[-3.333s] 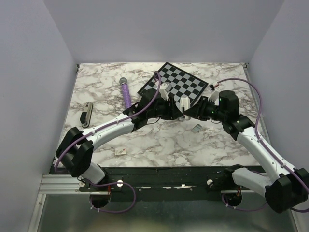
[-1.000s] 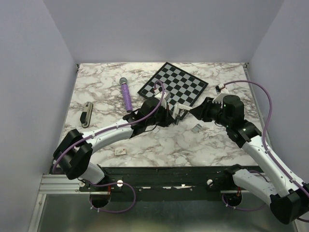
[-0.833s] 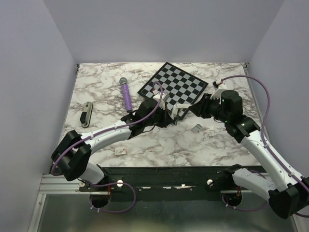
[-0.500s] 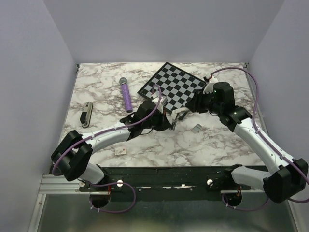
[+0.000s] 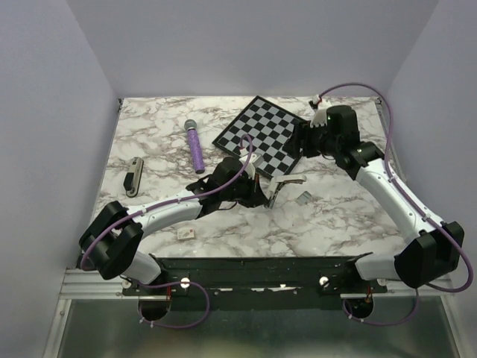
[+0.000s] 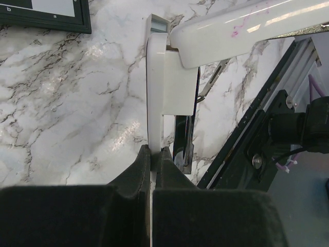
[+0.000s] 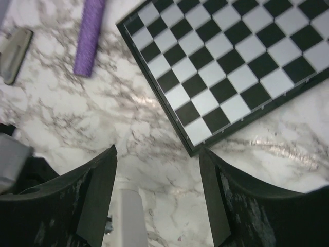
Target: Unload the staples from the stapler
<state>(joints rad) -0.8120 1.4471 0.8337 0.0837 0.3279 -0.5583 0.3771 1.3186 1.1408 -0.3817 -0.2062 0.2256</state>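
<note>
The stapler (image 5: pixel 285 182) is in the middle of the table, hinged open, with its cream-white top arm swung out to the right. My left gripper (image 5: pixel 260 195) is shut on its white side. In the left wrist view the white body (image 6: pixel 156 92) stands up between my fingers (image 6: pixel 143 159), and the dark metal magazine (image 6: pixel 184 138) hangs beside it. My right gripper (image 5: pixel 297 142) is open and empty, raised over the near corner of the chessboard. In the right wrist view, the stapler's white end (image 7: pixel 131 216) shows below the open right gripper (image 7: pixel 157 150).
A chessboard (image 5: pixel 268 134) lies at the back centre and also shows in the right wrist view (image 7: pixel 241 62). A purple cylinder (image 5: pixel 195 149) lies left of it. A small grey block (image 5: pixel 303 197) sits right of the stapler. A grey slim tool (image 5: pixel 134 177) lies far left, and a small tan piece (image 5: pixel 183 233) lies near the front.
My right gripper has drawn away from the stapler and moved back and up over the chessboard. The left gripper closed on the stapler and shifted slightly nearer. The stapler's top arm now stands open.
</note>
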